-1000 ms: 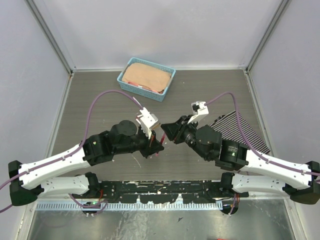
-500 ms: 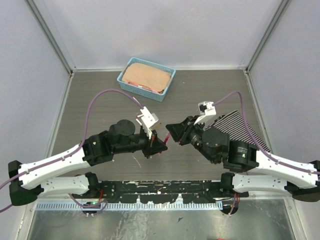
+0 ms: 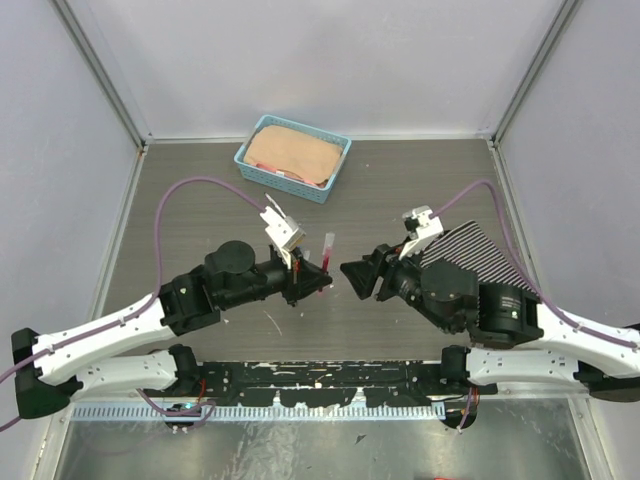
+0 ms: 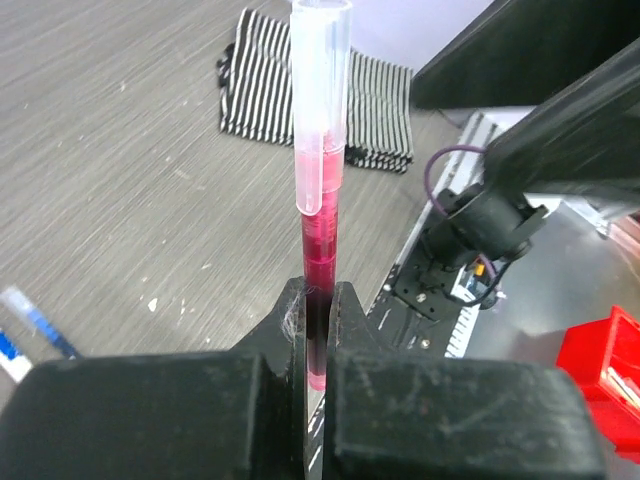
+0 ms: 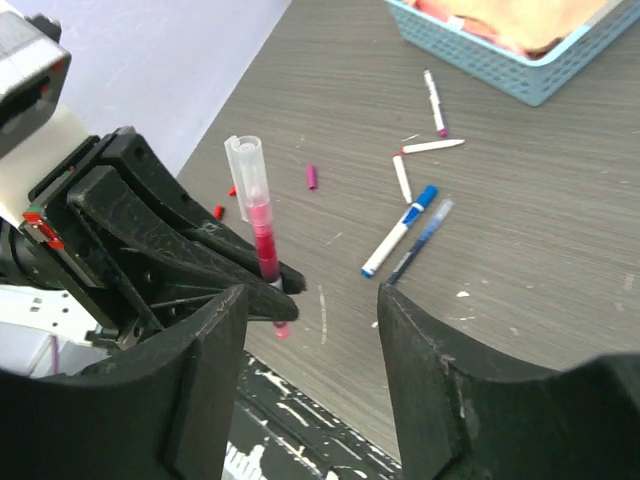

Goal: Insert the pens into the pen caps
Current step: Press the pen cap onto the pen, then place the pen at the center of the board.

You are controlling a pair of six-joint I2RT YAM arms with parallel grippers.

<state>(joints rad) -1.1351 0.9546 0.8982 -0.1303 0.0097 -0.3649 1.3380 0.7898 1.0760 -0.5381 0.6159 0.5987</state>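
- Left pincer (image 4: pixel 318 300): closed on a pen (image 4: pixel 320 200), clamping its pink lower end. The pale, see-through cap stands upright above the fingers, well off the surface (image 3: pixel 200 200).
- Right pincer (image 5: pixel 310 295): fingers apart, nothing between them. It faces the held pen from just beside it, without touching.
- Top view: both pincers meet near the middle of the surface, the left at (image 3: pixel 308 283) and the right at (image 3: pixel 352 280).
- Loose pens, lying flat beyond the pincers (right wrist view): a blue pen (image 5: pixel 400 230) and a dark-blue pen (image 5: pixel 422 236) side by side, with three white pens (image 5: pixel 402 178) scattered just past them towards the basket (image 5: pixel 500 50).
- A magenta cap (image 5: pixel 311 177) lies alone on the surface, apart from the loose pens.
- Whether the held pen's cap is pushed fully on cannot be told.
- A striped cloth (image 3: pixel 480 255) lies on the right side, partly under the right arm.
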